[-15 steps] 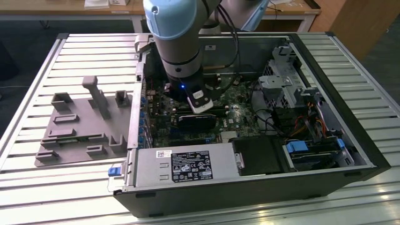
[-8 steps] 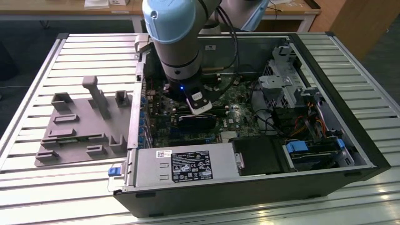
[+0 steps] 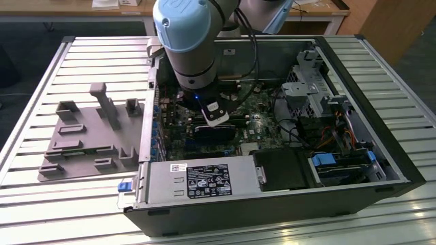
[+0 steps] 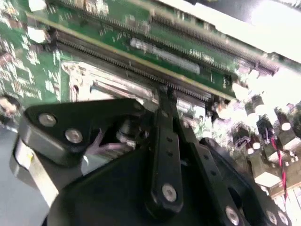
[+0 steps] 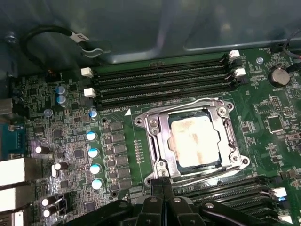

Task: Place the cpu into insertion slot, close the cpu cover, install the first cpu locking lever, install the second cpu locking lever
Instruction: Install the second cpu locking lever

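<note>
In the first wrist view the cpu point(image 5: 195, 141), a dull silver square with smudges, lies in the socket on the green motherboard point(image 5: 263, 117). The cpu cover point(image 5: 157, 139), a silvery frame, lies flat around it, hiding the insertion slot beneath. Thin wire levers run along two sides of the frame, one by the memory slots point(image 5: 188, 104) and one on the gripper's side point(image 5: 211, 172). My gripper point(image 5: 162, 182) is shut, its black tips at the frame's corner where that nearer lever ends. The second wrist view has the tips point(image 4: 165, 92) together at the frame's edge. In the exterior view the gripper point(image 3: 218, 122) reaches down into the open case.
Long black memory slots point(image 5: 160, 80) lie beyond the socket, blue capacitors point(image 5: 94, 153) beside it. A black cable loop point(image 5: 51, 35) hangs by the case wall. The power supply point(image 3: 197, 181) and drive cage point(image 3: 313, 87) flank the board. A grey fixture point(image 3: 89, 138) lies on the exterior view's left.
</note>
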